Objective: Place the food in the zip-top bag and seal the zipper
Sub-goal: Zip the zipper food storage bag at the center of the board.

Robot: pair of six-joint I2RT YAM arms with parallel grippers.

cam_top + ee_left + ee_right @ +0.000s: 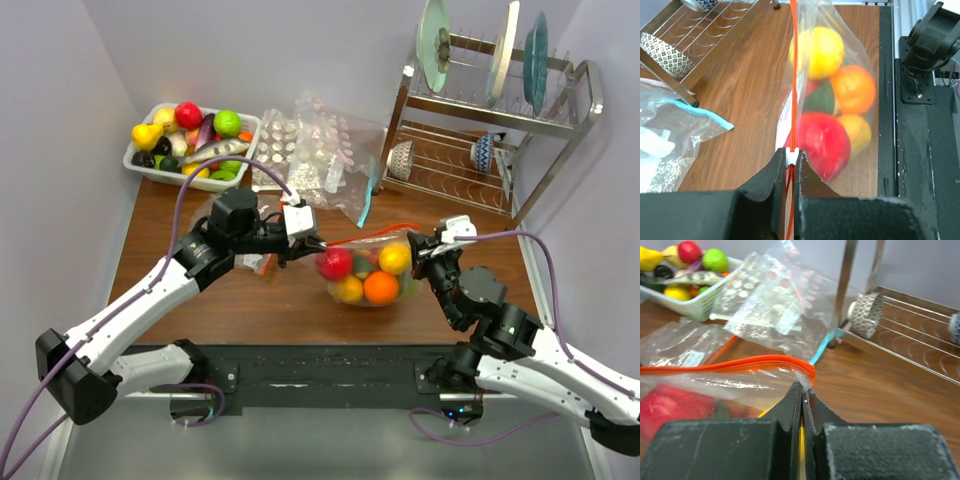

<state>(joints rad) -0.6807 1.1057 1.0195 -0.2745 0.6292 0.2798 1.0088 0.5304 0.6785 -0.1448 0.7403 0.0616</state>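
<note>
While gripped at both ends, zip-top bag holds food: apple, orange, lemon. Left gripper: clenched on zipper. Right gripper: clamped on opposite bag corner.

Open surface is running along the near side of the zip-top bag, between the arms. Behind it, spare bags are crowding the centre, a dish rack is blocking the back right, and a basket is filling the back left. The left end effector and right end effector are pinching opposite ends of the bag's mouth, closing off both flanks.
</note>
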